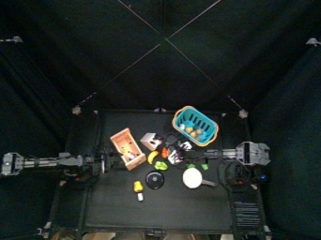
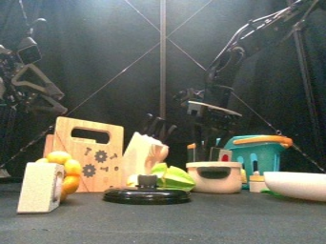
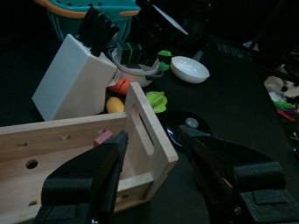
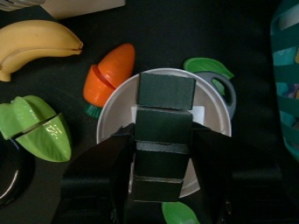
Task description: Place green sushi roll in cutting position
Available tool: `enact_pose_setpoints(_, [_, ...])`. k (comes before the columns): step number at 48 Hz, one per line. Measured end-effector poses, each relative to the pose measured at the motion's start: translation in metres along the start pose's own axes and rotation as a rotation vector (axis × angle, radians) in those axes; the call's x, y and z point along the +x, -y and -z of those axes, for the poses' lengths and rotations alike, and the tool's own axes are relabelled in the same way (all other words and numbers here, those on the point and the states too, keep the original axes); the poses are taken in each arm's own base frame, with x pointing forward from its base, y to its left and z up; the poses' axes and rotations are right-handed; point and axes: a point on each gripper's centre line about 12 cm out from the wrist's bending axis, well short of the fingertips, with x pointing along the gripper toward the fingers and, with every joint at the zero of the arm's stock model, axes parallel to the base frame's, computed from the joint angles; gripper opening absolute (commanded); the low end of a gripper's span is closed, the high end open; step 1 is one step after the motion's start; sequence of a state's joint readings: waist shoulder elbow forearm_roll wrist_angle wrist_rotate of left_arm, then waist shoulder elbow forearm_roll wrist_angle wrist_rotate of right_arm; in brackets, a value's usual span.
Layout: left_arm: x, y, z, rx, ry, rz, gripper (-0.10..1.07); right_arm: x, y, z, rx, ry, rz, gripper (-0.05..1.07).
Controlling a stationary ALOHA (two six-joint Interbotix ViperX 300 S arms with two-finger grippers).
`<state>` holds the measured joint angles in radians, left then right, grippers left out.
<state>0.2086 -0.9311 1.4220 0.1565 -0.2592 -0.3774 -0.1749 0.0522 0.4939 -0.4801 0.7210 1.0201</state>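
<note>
Green sushi roll (image 4: pixel 163 122): a dark green block held between the two jaws of the right gripper (image 4: pixel 162 144), which are clamped against its sides. It hangs directly over a white pot (image 4: pixel 117 114); whether it touches the pot cannot be told.

Right gripper: reaches in from the right to the middle of the table (image 1: pixel 113 202), lowered among the toy foods.

White pot: round, under the roll, near the table's centre.

Carrot (image 4: pixel 107 79): orange, touching the pot's rim on one side.

Banana (image 4: pixel 35 44): yellow, lying apart from the pot, beyond the carrot.

Green vegetable (image 4: pixel 35 127): light green, split in two, just beside the pot.

Wooden box (image 2: pixel 87 152): open-topped, with cut-out handle and gear marks, left of centre; yellow fruit (image 2: pixel 61 170) stands in front of it, a pale block (image 2: pixel 38 187) nearest the front edge.

Knife block (image 3: pixel 76 74): white, tilted, dark handles rising from it.

Teal basket (image 1: pixel 193 121): orange rim, far right part of the table.

White bowl (image 1: pixel 196 177): right of centre, nearer the front.

Left gripper (image 3: pixel 155 162): jaws spread apart, holding nothing, hanging over the wooden box at the table's left.
</note>
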Motion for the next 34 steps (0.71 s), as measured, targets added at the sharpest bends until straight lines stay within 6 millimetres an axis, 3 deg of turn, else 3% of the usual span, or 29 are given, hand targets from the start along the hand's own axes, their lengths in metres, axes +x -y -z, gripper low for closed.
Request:
enact_pose_setpoints(9, [0.0, 0.0, 0.0, 0.0, 0.0, 0.0, 0.87, -0.016, -0.007, -0.013, 0.071, -0.016, -0.014, 0.62])
enact_pose_setpoints(17, [0.0, 0.0, 0.0, 0.0, 0.0, 0.001, 0.87, -0.041, -0.034, -0.019, 0.136, -0.005, -0.078, 0.62])
enact_pose_setpoints(26, [0.0, 0.001, 0.0, 0.001, -0.001, 0.004, 0.87, -0.056, -0.058, 0.006, 0.202, -0.021, -0.089, 0.62])
enact_pose_setpoints(34, [0.0, 0.0, 0.0, -0.004, 0.0, 0.002, 0.87, -0.061, -0.073, 0.043, 0.308, -0.035, -0.085, 0.62])
